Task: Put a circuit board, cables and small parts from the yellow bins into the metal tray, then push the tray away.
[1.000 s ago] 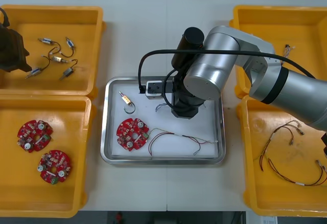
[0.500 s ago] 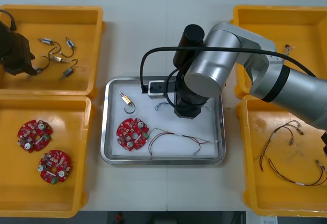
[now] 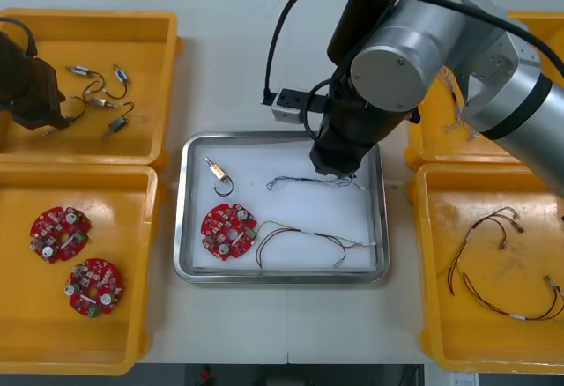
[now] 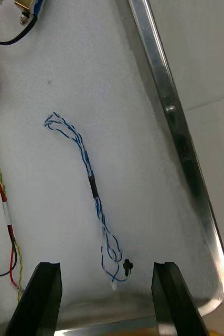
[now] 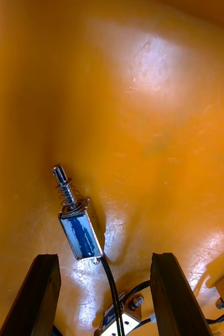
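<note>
Left gripper [image 5: 104, 256] spread, small metal part [image 5: 80, 233] just ahead: I'd centre on its body before closing. Right gripper [image 4: 106, 264] spread over the metal tray [image 4: 169, 110].

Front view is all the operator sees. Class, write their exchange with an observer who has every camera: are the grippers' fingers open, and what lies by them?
Operator: Is the right gripper holding anything?
Observer: No. It is open; the twisted blue and white cable lies loose on the metal tray, one end between the fingers.
Operator: And the left one?
Observer: The left gripper is open too; a small metal part lies just beyond its fingers in the yellow bin.
</note>
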{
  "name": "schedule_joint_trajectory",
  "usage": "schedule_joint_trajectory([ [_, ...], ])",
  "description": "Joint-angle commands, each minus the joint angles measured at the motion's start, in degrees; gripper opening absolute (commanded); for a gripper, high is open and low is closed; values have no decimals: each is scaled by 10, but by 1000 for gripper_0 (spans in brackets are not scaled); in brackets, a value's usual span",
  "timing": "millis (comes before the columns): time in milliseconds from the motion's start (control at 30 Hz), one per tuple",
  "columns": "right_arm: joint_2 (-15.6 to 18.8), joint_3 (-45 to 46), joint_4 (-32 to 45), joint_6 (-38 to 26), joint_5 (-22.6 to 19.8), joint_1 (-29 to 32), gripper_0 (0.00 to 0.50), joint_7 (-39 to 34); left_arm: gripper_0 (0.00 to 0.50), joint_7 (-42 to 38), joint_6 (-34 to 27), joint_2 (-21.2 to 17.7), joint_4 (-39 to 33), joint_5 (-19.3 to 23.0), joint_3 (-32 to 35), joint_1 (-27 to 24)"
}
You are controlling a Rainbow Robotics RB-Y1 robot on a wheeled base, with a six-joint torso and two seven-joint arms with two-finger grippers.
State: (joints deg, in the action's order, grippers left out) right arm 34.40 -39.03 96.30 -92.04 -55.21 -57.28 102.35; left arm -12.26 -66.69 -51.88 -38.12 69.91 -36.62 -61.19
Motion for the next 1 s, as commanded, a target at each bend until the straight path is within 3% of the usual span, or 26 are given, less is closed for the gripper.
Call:
schedule_joint_trajectory([
  [33, 33, 57, 27, -40, -18, -22, 500, -48, 500, 10, 14, 7, 1, -7, -29, 5],
  [533, 88, 175, 28, -136, -38, -17, 500, -220, 500, 15, 20, 12, 3, -8, -43, 6],
  [800, 132, 229, 59, -161, -29, 23, 500, -290, 485, 26, 37, 13, 7, -10, -46, 14],
  [833, 136, 233, 62, -163, -28, 28, 500, -296, 442, 27, 38, 13, 8, -10, -46, 14],
  [900, 148, 253, 76, -172, -27, 45, 500, -316, 218, 29, 37, 14, 8, -11, -47, 14],
  [933, 150, 259, 79, -174, -27, 51, 500, -321, 151, 29, 38, 14, 8, -12, -48, 14],
  [967, 158, 274, 91, -177, -28, 66, 500, -333, 44, 31, 37, 14, 7, -13, -54, 14],
  [1000, 160, 280, 95, -178, -28, 71, 500, -337, 17, 32, 37, 14, 8, -14, -56, 14],
])
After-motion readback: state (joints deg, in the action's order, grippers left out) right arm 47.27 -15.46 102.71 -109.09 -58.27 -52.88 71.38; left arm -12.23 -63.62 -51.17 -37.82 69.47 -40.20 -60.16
